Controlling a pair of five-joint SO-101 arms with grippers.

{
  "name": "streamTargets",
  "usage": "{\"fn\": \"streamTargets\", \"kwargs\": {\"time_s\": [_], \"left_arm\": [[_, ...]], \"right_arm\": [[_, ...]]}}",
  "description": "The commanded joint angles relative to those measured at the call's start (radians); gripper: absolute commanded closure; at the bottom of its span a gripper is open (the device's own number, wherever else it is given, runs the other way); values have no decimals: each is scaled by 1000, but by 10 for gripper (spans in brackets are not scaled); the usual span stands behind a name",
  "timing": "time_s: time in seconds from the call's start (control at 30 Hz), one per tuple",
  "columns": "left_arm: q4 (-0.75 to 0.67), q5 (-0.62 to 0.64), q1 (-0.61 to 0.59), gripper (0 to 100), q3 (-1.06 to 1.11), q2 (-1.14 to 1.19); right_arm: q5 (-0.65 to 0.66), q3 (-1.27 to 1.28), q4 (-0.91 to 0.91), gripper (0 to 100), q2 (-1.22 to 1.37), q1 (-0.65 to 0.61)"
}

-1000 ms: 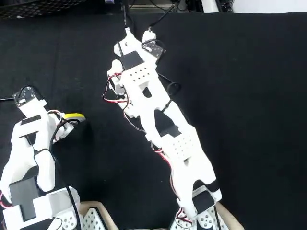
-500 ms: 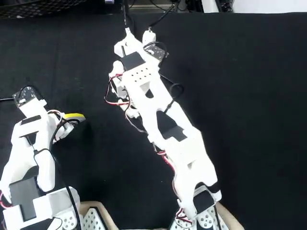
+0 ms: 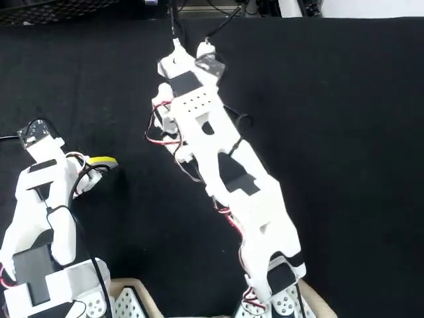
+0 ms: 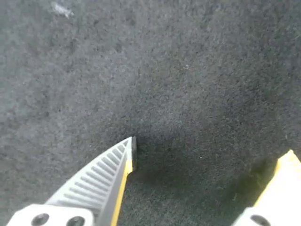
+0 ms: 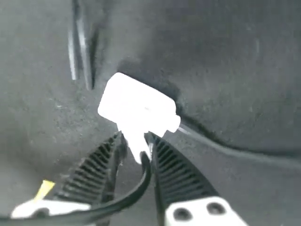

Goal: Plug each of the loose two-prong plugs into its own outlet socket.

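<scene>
Black cloth tabletop (image 3: 344,132) — plug (image 5: 138,110), cables (image 3: 227,18).

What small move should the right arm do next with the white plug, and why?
Probably a slight lift, with the grip kept. The right gripper is shut on the narrow end of the white plug, and the plug seems to be off the black cloth, at the white outlet socket, so pushing it along might snag it.

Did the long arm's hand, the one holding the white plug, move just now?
Yes, a little. In the high view the right hand with the white plug has risen slightly.
</scene>
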Motion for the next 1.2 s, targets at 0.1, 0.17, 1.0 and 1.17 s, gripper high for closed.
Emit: {"fn": "streamTargets", "kwargs": {"time_s": [0.1, 0.17, 1.0, 1.17], "left_arm": [[-5, 8, 8, 555, -8, -35], [-5, 8, 8, 555, -8, -35], [-5, 8, 4, 555, -7, -35], [-5, 8, 4, 555, -7, -35]], "right_arm": [[539, -208, 55, 985, -15, 17], [736, -246, 52, 985, -13, 14], [2295, -343, 68, 986, 111, -32], [2378, -395, 74, 986, 110, -35]]}}
